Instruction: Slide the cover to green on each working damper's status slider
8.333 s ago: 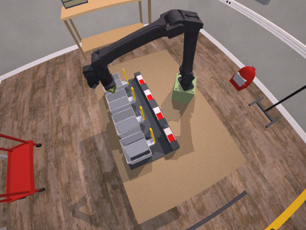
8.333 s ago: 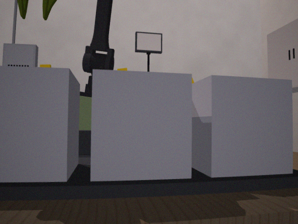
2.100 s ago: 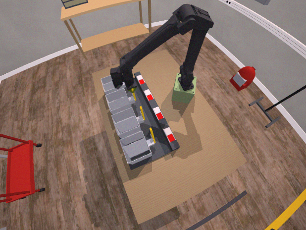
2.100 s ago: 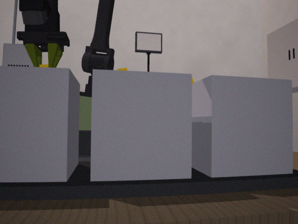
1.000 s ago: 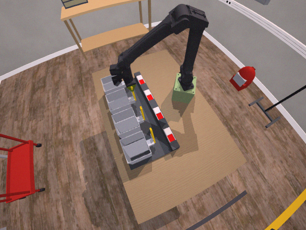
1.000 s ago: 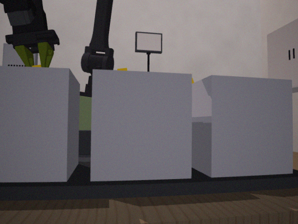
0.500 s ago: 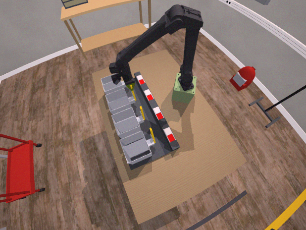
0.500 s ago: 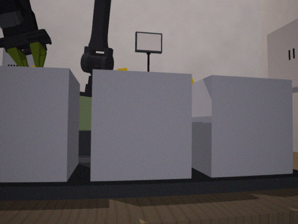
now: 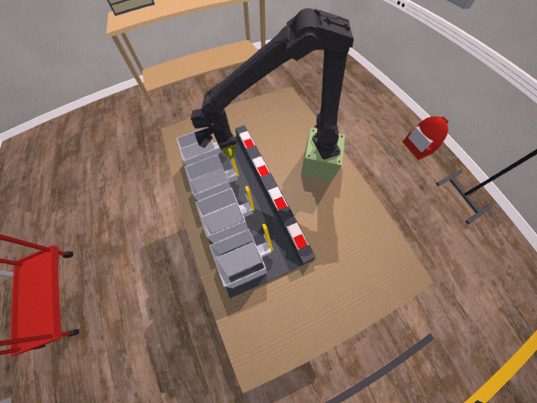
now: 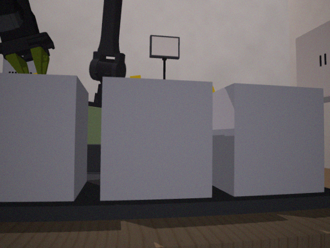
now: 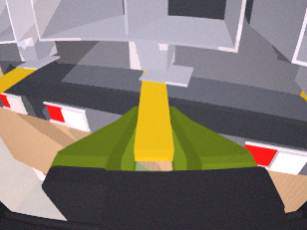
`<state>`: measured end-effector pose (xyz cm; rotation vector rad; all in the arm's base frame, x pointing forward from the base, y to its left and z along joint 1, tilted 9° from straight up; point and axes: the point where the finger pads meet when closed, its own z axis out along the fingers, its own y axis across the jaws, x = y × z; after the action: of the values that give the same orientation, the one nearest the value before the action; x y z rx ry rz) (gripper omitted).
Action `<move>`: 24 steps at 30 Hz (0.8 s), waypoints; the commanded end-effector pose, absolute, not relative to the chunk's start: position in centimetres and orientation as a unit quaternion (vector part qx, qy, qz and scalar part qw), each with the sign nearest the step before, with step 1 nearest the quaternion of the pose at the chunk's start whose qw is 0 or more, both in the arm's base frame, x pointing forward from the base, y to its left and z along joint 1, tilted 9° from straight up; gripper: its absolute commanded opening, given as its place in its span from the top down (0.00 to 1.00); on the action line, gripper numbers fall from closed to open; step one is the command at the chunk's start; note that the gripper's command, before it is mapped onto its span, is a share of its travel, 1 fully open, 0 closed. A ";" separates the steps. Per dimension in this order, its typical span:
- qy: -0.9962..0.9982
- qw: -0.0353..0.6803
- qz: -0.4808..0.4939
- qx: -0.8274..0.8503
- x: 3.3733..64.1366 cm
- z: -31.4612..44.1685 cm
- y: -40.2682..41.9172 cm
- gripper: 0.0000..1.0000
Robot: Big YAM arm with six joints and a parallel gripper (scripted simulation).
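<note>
Board of tan wood grain (image 9: 348, 269) (image 10: 187, 232) (image 11: 40, 143) supports the work. Black six-joint arm (image 9: 334, 78) (image 10: 112, 26) rises from a green mounting block (image 9: 323, 169) (image 10: 94, 125) on the open side of the row, from where it can reach levers and sliders alike.

Dark grey base plate (image 9: 282, 262) (image 10: 160, 212) (image 11: 224, 94) carries four light grey, box-shaped dampers (image 9: 239, 260) (image 10: 156, 139) (image 11: 100, 29). Each stands upright behind its own slider, so a reading can be matched to its unit.

Black gripper with olive-green fingers (image 9: 230, 153) (image 10: 33, 73) is closed on the flat yellow lever (image 9: 235, 165) (image 10: 35, 73) (image 11: 154, 123) of the second damper from the shelf end. The fingertips flank the lever near its free end, probably for leverage when turning the shaft. The gripper leans in the exterior view, which suggests a swing test: a working blade should follow the lever; a detached one should not. The blade's response cannot be judged from these views.

White-covered status sliders (image 9: 298, 236) (image 11: 274, 157) line the front edge. All four show red; no cover should be pushed across until its damper is proven.
</note>
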<state>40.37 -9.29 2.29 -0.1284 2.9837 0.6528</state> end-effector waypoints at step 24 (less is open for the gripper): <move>0.975 0.063 0.205 -0.048 42.1 4.1 -10.4 0.71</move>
<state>40.20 -9.23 1.86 -0.1252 2.9928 0.6629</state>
